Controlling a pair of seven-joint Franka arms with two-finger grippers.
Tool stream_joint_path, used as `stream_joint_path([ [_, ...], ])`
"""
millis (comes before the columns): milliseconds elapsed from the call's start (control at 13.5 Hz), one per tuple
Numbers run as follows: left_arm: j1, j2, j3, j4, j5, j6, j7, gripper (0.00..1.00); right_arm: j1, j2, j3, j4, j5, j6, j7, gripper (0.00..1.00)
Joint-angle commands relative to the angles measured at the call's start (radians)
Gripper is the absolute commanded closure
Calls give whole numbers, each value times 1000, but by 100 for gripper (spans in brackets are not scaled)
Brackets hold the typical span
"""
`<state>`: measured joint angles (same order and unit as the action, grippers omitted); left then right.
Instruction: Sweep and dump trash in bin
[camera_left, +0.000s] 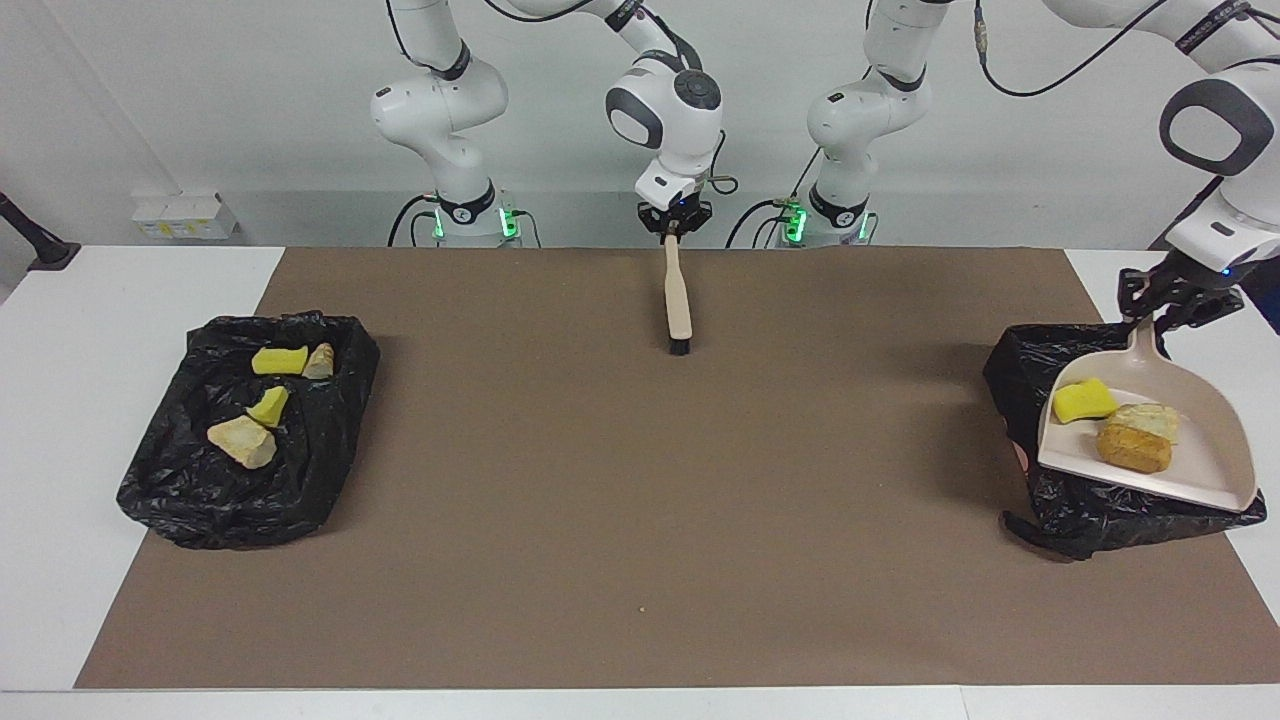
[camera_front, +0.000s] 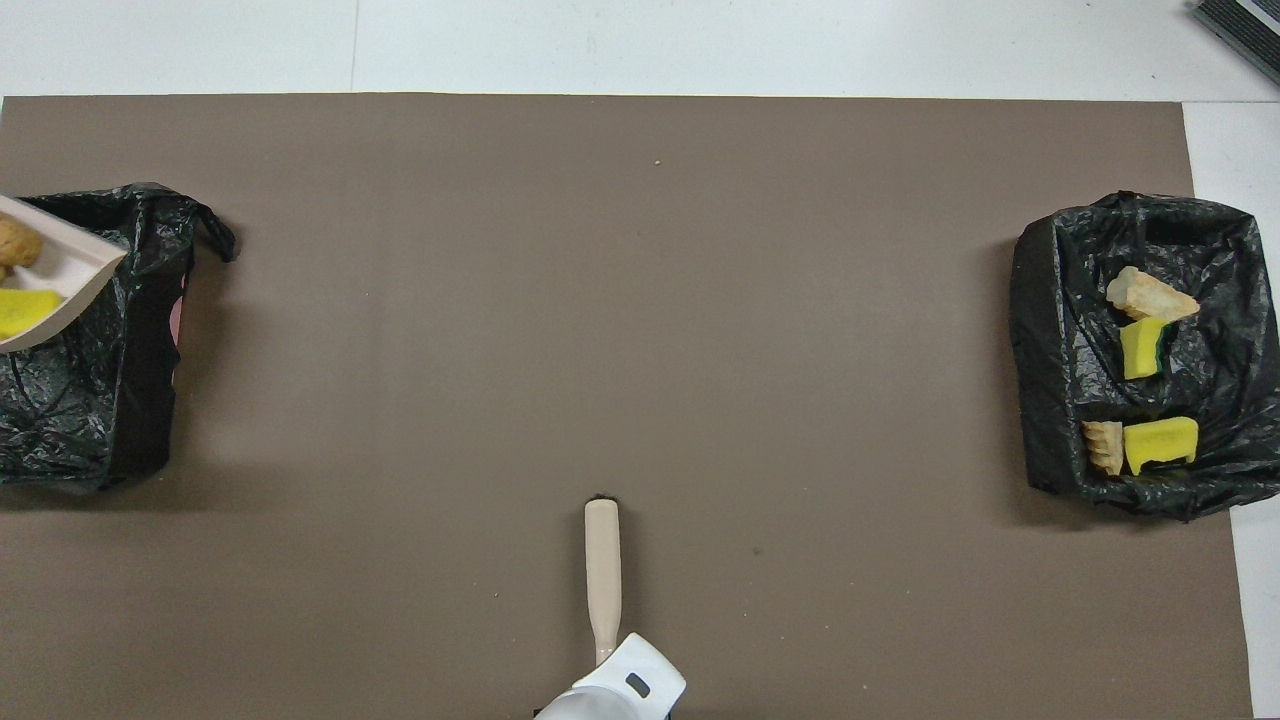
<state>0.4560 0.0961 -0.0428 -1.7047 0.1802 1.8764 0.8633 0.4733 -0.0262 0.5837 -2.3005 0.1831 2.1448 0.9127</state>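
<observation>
Trash, dustpan load: one yellow foam chunk, one pale crusty lump, one orange-brown nugget, all lying in the beige dustpan. Dustpan is raised over the black-lined bin at the left arm's end of the worktop, handle uppermost, open lip toward the worktop edge opposite the robots.

Trash, already binned: four scraps, yellow and beige, in the second black-lined bin at the right arm's end.

Left gripper: clamped on the dustpan handle, over its bin.

Right gripper: clamped on the handle of the brush, bristles hanging down over the brown mat near the robots; this arm waits.

Step in hand, as judged: dumping. The pan should be centred over the bin's opening before tipping, lip lowered inside the liner so scraps slide in rather than bounce onto the mat.

Hard to make out: the overhead view cuts the dustpan off at its edge, showing only a corner; the left gripper is outside it. Most of the nearby bin's interior is covered by the pan.
</observation>
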Motion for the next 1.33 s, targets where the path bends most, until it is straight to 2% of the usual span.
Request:
stream_joint_path([
  [0,7,40,-15,82,147,-40,89,100,-1,-18,-2,-23,42,24,-12,95],
  [74,-5,42,-15,82,209,-36,114,100,-2,-15,-2,-23,42,24,-14,86],
  [369,-42,42,-20,66,442,-40,227,100,-13,-6,-4,-20,42,35,-29,61],
  [517,-101,40,-22,62,552,-68,244,100,-13,-1,-2,-14,42,40,-43,59],
  [591,-134,40,-20,62,592,-71,252,100,-15,2,-4,-11,42,41,-46,51],
  [886,-168,45,-23,63,741,-28,275,100,-41,51,-10,70,41,41,-57,48],
  [1034,-187,68,-26,80,847,10,273,100,-117,61,-12,119,38,43,-60,33],
  [1182,-217,85,-26,102,861,10,270,100,-183,65,-15,167,19,46,-60,23],
  [1256,-220,91,-28,114,875,10,270,100,-227,65,-15,188,7,44,-67,22],
])
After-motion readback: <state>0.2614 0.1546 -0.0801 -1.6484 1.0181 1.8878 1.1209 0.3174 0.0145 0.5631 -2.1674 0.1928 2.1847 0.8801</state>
